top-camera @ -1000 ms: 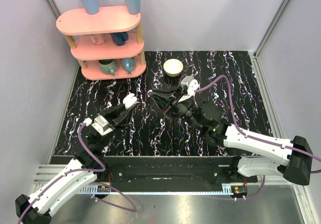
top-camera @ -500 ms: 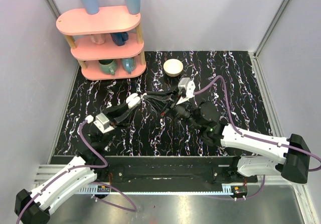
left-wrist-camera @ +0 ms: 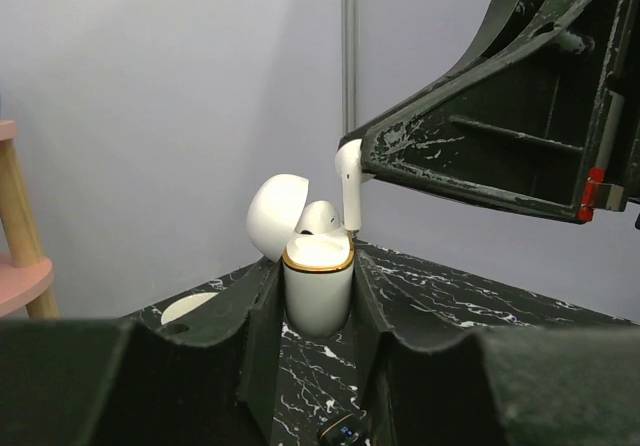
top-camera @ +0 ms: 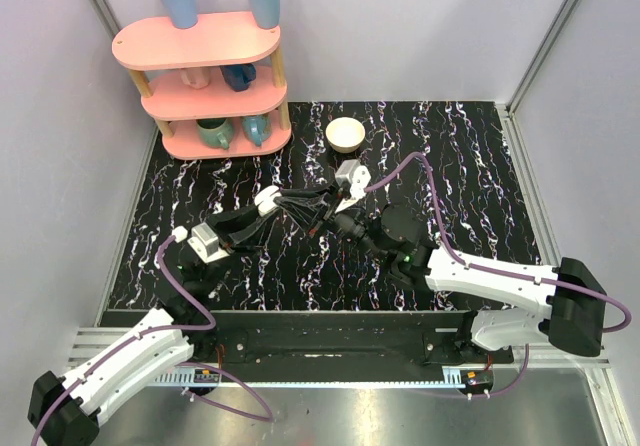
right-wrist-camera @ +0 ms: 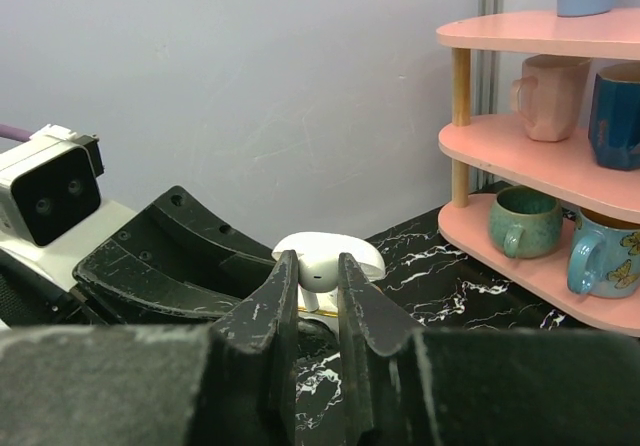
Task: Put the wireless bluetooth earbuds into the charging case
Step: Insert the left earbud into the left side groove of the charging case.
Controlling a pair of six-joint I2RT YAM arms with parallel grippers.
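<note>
My left gripper point(left-wrist-camera: 318, 266) is shut on the white charging case point(left-wrist-camera: 318, 291), holding it upright above the table with its lid point(left-wrist-camera: 275, 216) swung open. One white earbud point(left-wrist-camera: 320, 216) sits in the case's top. My right gripper point(right-wrist-camera: 317, 266) is shut on the other earbud point(right-wrist-camera: 320, 276), pinching its head with the stem pointing down. In the left wrist view this earbud point(left-wrist-camera: 350, 188) hangs just above the case's right rim, its stem tip nearly at the gold edge. From above, the two grippers meet at the case point(top-camera: 266, 199), left of the table's centre.
A pink three-tier shelf point(top-camera: 205, 76) with mugs and blue cups stands at the back left. A white bowl point(top-camera: 346, 133) sits behind the grippers. A small black block point(left-wrist-camera: 345, 432) lies on the marble table point(top-camera: 460, 166) under the left gripper.
My right gripper has carried the earbud leftward until it hangs over the case. My left gripper with the open case has shifted slightly toward it.
</note>
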